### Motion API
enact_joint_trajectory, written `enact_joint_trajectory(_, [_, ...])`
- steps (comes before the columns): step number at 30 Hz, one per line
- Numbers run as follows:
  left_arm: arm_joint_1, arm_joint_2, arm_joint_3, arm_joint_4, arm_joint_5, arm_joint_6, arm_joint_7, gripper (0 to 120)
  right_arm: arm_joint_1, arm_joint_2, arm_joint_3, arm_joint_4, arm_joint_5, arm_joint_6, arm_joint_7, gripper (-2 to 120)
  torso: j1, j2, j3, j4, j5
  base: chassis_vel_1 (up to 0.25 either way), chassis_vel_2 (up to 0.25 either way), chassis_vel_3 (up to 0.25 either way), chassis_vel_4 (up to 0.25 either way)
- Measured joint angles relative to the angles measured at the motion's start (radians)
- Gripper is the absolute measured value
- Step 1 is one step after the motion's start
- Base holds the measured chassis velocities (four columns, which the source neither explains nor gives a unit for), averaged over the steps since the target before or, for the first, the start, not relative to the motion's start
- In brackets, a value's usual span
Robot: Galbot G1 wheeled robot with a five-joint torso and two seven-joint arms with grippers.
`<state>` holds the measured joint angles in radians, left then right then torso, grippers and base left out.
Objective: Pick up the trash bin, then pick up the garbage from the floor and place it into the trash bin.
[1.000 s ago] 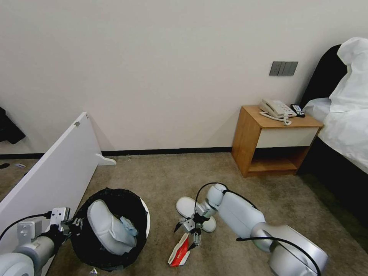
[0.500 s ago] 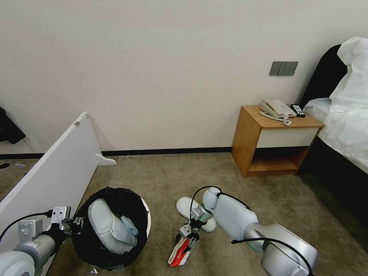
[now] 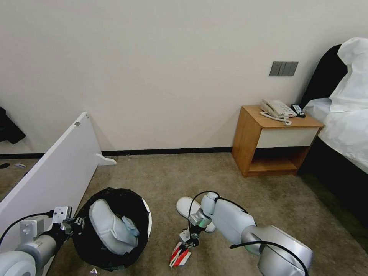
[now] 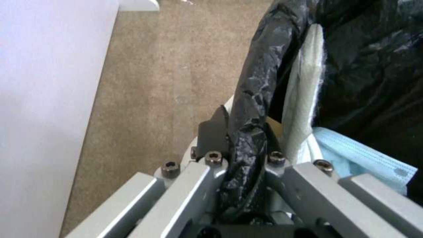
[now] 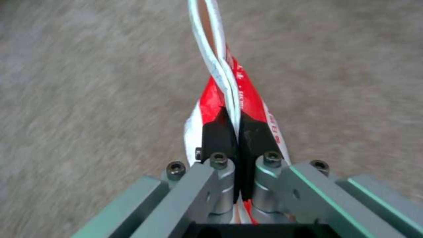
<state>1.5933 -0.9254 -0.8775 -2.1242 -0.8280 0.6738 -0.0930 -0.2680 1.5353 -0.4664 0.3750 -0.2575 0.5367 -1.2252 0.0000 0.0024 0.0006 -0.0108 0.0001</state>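
I am in the middle of gathering litter: my right gripper point(image 3: 183, 245), low in the centre of the head view, has its black pads pressed together on the flattened red-and-white carton point(image 3: 179, 256), which lies on the beige carpet point(image 3: 161, 180) at the bottom edge of that frame. In the right wrist view the pads point(image 5: 218, 130) pinch the white folded edge of the carton point(image 5: 220, 82), with the red printed panel spreading to either side. My left gripper point(image 3: 74, 222), at the lower left of the head view, is clamped on the rim of the round white plastic trash bin lined with a crinkled black bag point(image 3: 113, 226); the left wrist view shows the bag-wrapped rim point(image 4: 251, 132) squeezed between its fingers. A white slipper point(image 3: 111, 228) and a pale blue face mask point(image 3: 130, 226) sit inside the bin, while a second white slipper point(image 3: 188, 207) lies on the carpet just beyond my right wrist. As I judge it, the next move calls for lifting the carton clear of the floor, carrying it left over the bin's mouth, and only then parting the pads; the thin edge could slip if I swing fast.
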Motion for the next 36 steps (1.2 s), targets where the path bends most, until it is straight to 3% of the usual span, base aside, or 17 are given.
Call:
enact_joint_trajectory(2, [-0.001,0.001,0.0,0.0,-0.003,0.0,0.001,2,-0.005,-0.005,0.036,0.0,0.036,-0.01,0.006,0,0.0,0.0,0.0,0.0002,0.0,0.0,0.0,0.0,0.0])
enact_joint_trajectory(5, [0.001,0.009,0.002,0.008,-0.007,-0.001,0.007,2,-0.043,-0.077,0.085,0.075,0.252,-0.059,0.024,0,0.0,0.0,0.0,0.0005,0.0002,0.0,0.0,0.0,0.0])
enact_joint_trajectory(6, [0.001,0.009,0.002,0.008,-0.007,-0.001,0.007,2,-0.043,-0.077,0.085,0.075,0.252,-0.059,0.024,0,0.0,0.0,0.0,0.0005,0.0002,0.0,0.0,0.0,0.0])
enact_joint_trajectory(8, [-0.002,0.016,0.005,0.014,-0.02,-0.004,0.015,2,-0.09,-0.156,0.109,0.181,0.425,-0.115,0.047,0,0.0,0.0,0.0,0.0,0.0001,0.0,0.0,0.0,0.0])
enact_joint_trajectory(9, [-0.002,0.016,0.005,0.014,-0.02,-0.004,0.015,2,-0.09,-0.156,0.109,0.181,0.425,-0.115,0.047,0,0.0,0.0,0.0,0.0,0.0001,0.0,0.0,0.0,0.0])
enact_joint_trajectory(10, [-0.012,0.021,0.007,0.02,-0.032,-0.005,0.016,2,-0.129,-0.211,0.124,0.267,0.555,-0.151,0.076,0,0.0,0.0,0.0,-0.0005,0.0002,0.0,0.0,0.0,0.0])
enact_joint_trajectory(11, [-0.012,0.021,0.007,0.02,-0.032,-0.005,0.016,2,-0.129,-0.211,0.124,0.267,0.555,-0.151,0.076,0,0.0,0.0,0.0,-0.0005,0.0002,0.0,0.0,0.0,0.0])
enact_joint_trajectory(12, [-0.023,0.022,0.01,0.025,-0.043,-0.005,0.016,2,-0.152,-0.243,0.138,0.319,0.629,-0.166,0.096,0,0.0,0.0,0.0,-0.0006,0.0005,0.0,0.0,0.0,0.0])
enact_joint_trajectory(13, [-0.039,0.019,0.017,0.031,-0.059,-0.005,0.013,2,-0.207,-0.31,0.191,0.426,0.738,-0.178,0.144,0,0.0,0.0,0.0,-0.0002,0.0005,0.0,0.0,0.0,0.0])
enact_joint_trajectory(14, [-0.039,0.019,0.017,0.031,-0.059,-0.005,0.013,2,-0.207,-0.31,0.191,0.426,0.738,-0.178,0.144,0,0.0,0.0,0.0,-0.0002,0.0005,0.0,0.0,0.0,0.0])
enact_joint_trajectory(16, [-0.041,0.016,0.026,0.033,-0.075,-0.004,0.011,2,-0.278,-0.397,0.275,0.541,0.824,-0.178,0.224,0,0.0,0.0,0.0,0.0003,0.0005,0.0,0.0,0.0,0.0])
enact_joint_trajectory(22, [-0.022,0.04,0.023,0.031,-0.096,-0.002,0.001,2,-0.431,-0.534,0.467,0.729,0.952,-0.163,0.344,0,0.0,0.0,0.0,-0.0003,0.0003,0.0,0.0,0.0,0.0])
enact_joint_trajectory(25, [-0.019,0.046,0.018,0.013,-0.113,0.003,-0.01,2,-0.485,-0.562,0.528,0.777,0.983,-0.149,0.36,0,0.0,0.0,0.0,0.0008,0.0004,0.0,0.0,0.0,0.0])
enact_joint_trajectory(28, [-0.011,0.045,0.015,-0.008,-0.124,0.008,-0.021,2,-0.547,-0.589,0.585,0.842,1.005,-0.145,0.386,0,0.0,0.0,0.0,-0.001,0.0002,0.0,0.0,0.0,0.0])
enact_joint_trajectory(29, [0.002,0.038,0.011,-0.019,-0.126,0.009,-0.022,2,-0.568,-0.596,0.605,0.863,1.01,-0.145,0.395,0,0.0,0.0,0.0,0.0002,0.0001,0.0,0.0,0.0,0.0])
enact_joint_trajectory(36, [-0.005,0.042,0.032,-0.029,-0.125,0.013,-0.032,2,-0.629,-0.622,0.689,0.928,1.011,-0.144,0.433,0,0.0,0.0,0.0,0.0002,0.0003,0.0,0.0,0.0,0.0])
